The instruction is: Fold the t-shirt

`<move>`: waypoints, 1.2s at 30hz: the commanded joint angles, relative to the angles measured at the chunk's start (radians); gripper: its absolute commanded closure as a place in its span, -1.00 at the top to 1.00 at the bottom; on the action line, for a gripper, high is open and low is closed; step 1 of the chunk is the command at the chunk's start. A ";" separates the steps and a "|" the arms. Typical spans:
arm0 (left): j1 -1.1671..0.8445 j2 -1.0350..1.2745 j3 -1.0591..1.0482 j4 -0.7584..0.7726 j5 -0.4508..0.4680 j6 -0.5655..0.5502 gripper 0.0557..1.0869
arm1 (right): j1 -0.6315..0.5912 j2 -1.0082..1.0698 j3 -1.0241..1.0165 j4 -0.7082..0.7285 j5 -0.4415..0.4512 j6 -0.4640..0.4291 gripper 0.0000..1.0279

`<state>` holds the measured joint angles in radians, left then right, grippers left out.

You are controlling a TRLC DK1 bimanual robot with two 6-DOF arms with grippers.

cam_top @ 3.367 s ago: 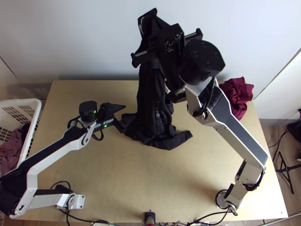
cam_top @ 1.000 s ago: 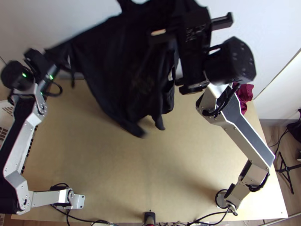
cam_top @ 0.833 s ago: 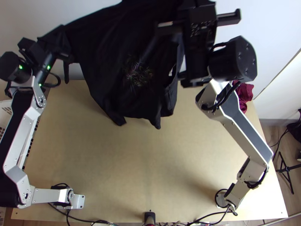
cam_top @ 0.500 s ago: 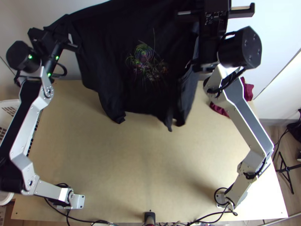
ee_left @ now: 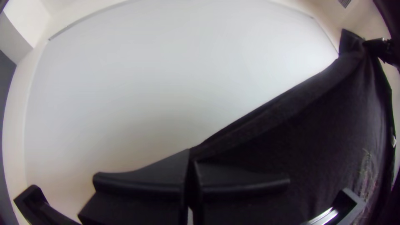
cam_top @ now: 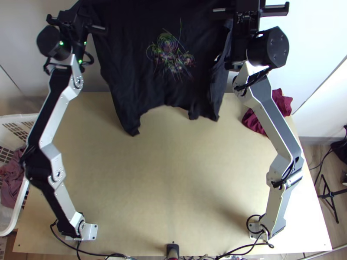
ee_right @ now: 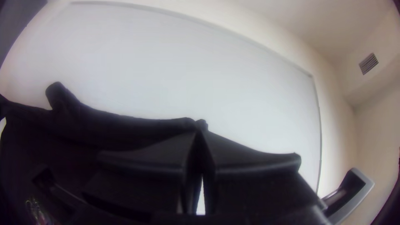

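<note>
Limply, black t-shirt (cam_top: 130,65) hangs, circular line print (cam_top: 168,43), seemingly soft knit.

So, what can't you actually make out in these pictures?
- Top view: the upper part of the black t-shirt, cut off by the upper edge.
- Top view: part of the dark red cloth, hidden by the right arm.
- Top view: the rest of the white basket, beyond the left edge.
- Wrist views: the fabric pinched by the left end effector and right end effector, covered by their fingers.
</note>
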<state>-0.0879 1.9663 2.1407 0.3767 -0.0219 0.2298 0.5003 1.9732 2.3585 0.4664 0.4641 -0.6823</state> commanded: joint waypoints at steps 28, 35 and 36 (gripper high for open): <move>-0.161 -0.736 -1.145 -0.036 0.100 0.184 -0.93 | 0.101 -0.632 -0.978 0.040 0.033 0.052 -0.95; -0.188 -0.934 -1.341 -0.150 0.158 0.138 -0.93 | 0.216 -0.812 -1.248 -0.066 0.108 0.141 -0.95; -0.187 -0.954 -1.355 -0.157 0.158 0.132 -0.93 | 0.225 -0.830 -1.256 -0.106 0.120 0.165 -0.95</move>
<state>-0.2420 1.2114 1.0168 0.2932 0.0830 0.3790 0.6456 1.2945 1.3125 0.4782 0.5388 -0.6075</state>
